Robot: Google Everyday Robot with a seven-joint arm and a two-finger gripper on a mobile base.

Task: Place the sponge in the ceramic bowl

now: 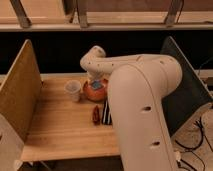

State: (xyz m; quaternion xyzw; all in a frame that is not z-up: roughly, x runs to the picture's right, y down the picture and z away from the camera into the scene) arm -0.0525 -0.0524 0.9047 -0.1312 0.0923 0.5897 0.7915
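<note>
One gripper hangs over the round orange-red ceramic bowl by the wooden worktop's back edge, the small light-blue sponge just beneath; grasp state cannot be told.

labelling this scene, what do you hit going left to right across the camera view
wooden side panel → clear cup → ceramic bowl, gripper right over it at the sponge → white arm body → dark side panel

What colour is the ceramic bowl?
Orange-red, seen in the camera view; the gripper is just above the ceramic bowl.
</note>
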